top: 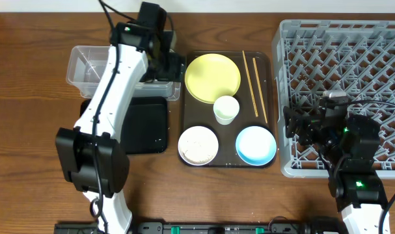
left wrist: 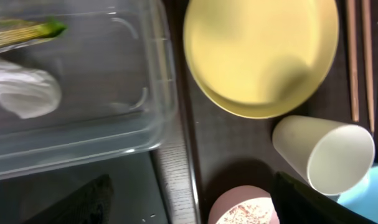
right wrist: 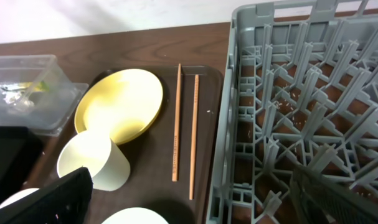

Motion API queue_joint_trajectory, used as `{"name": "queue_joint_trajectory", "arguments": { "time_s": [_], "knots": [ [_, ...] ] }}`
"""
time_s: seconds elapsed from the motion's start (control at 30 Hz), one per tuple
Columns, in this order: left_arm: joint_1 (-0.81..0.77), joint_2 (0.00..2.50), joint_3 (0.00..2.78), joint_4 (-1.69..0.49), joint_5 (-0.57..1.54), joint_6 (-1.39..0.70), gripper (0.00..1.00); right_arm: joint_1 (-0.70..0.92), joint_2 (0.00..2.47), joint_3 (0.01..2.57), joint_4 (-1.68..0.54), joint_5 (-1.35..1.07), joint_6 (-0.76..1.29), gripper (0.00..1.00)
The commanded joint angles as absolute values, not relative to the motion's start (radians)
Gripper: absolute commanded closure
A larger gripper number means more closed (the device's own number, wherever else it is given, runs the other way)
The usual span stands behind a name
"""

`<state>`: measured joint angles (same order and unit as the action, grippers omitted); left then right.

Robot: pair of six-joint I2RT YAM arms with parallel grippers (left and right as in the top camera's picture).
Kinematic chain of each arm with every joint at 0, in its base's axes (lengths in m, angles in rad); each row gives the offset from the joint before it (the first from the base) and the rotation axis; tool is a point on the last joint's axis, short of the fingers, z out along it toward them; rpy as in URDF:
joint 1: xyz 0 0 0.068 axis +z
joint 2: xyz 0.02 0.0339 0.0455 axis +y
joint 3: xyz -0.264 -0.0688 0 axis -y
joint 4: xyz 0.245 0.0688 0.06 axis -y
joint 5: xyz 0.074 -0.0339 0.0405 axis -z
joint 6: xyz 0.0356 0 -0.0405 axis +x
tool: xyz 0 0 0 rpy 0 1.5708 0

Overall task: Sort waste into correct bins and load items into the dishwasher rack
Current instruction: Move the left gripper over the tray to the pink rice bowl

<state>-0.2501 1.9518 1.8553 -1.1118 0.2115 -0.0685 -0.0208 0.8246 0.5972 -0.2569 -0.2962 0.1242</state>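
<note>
Wooden tabletop is carrying the whole show, and the sorting is looking part done. The green-and-yellow wrapper and the crumpled napkin are lying inside the clear tub. The black tray just beside it is showing nothing I can make out.

The left gripper is hovering between the tub and the yellow plate, fingers spread wide and carrying nothing. The right gripper is hanging at the left wall of the grey rack, equally wide and empty.

On the brown serving tray, rice is sitting in the white bowl, not yet tipped out. The white cup, the blue bowl and the chopsticks are waiting, and no dishes are showing in the rack.

I'm reading this as the handover from dry waste to the dishes. The next move is calling for a firm rim grip on the yellow plate.
</note>
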Motion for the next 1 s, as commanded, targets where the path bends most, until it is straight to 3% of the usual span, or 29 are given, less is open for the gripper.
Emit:
{"name": "queue_joint_trajectory", "arguments": {
  "time_s": [0.0, 0.27, 0.97],
  "knots": [
    [-0.272, 1.936, 1.85, -1.114, 0.221, -0.009, 0.17, -0.025, 0.825, 0.624, -0.255, -0.304, 0.161, 0.01],
    [-0.305, 1.975, 1.85, -1.113, 0.233, 0.043, 0.11, -0.025, 0.825, 0.624, -0.258, -0.304, 0.161, 0.01],
    [-0.42, 2.035, 1.85, -1.112, 0.3, 0.05, 0.12, -0.025, 0.892, 0.624, -0.273, -0.329, 0.165, 0.01]
  ]
}}
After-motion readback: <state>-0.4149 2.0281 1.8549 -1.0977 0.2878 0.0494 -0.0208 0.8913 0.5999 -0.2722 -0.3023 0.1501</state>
